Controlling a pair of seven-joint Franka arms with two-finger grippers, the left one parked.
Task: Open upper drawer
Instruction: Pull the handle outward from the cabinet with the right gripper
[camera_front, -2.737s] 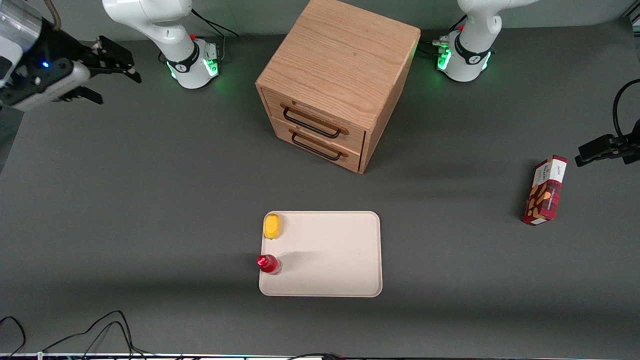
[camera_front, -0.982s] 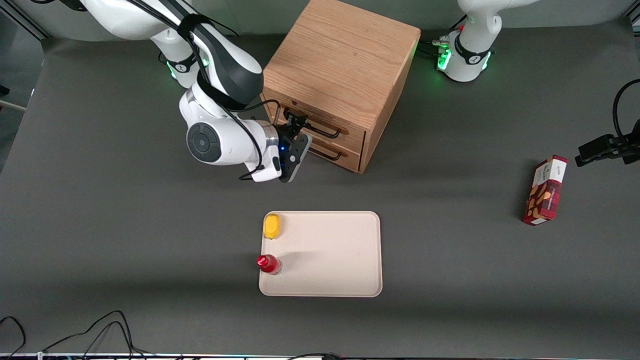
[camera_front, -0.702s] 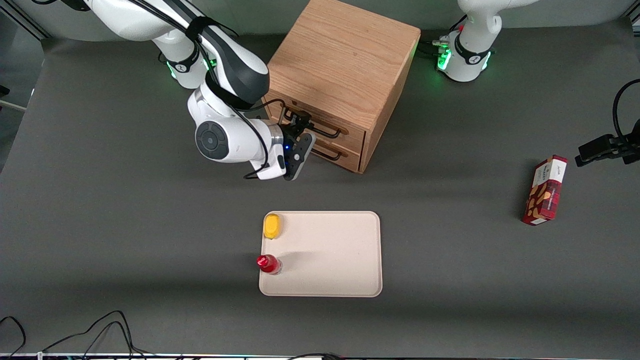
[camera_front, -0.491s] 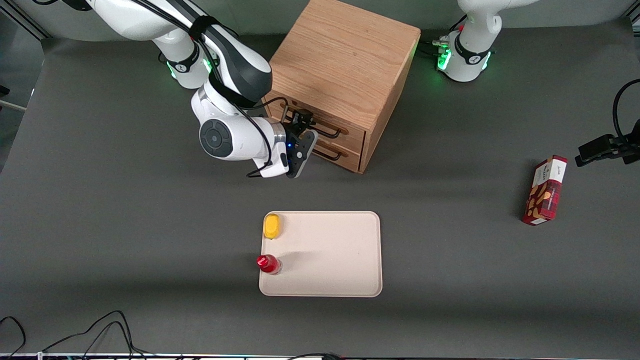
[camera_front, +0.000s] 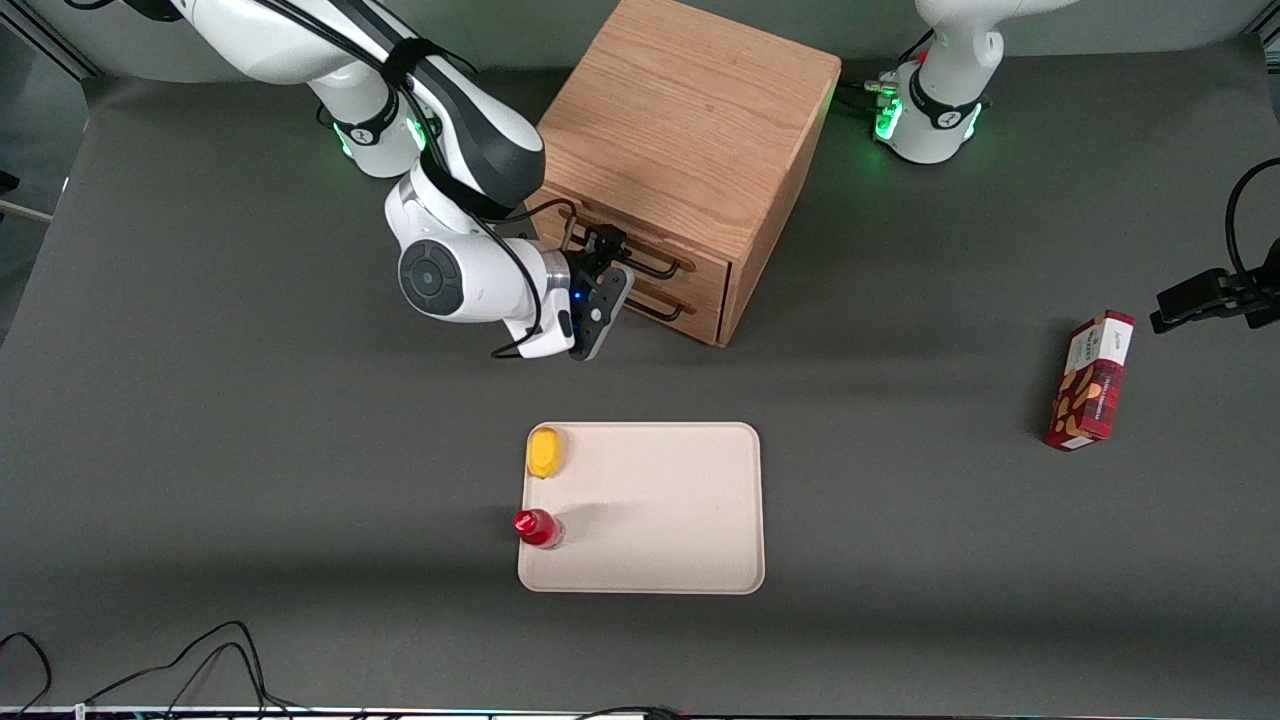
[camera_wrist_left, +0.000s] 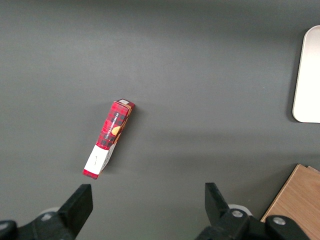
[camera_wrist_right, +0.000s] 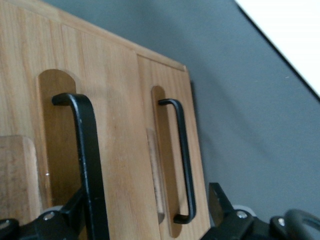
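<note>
The pincer (camera_front: 607, 247) sits at the upper drawer (camera_front: 640, 243), spread apart astride its black handle (camera_wrist_right: 90, 165); the drawer is shut. Reaching looks finished; next, clamp and pull outward.

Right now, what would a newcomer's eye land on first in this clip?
Probably the oak cabinet with the working arm's gripper at the black handle of the upper drawer, fingers either side of the wire; the drawer looks shut. Nearer the camera, a pale tray holds a yellow item and a red-capped bottle.
</note>
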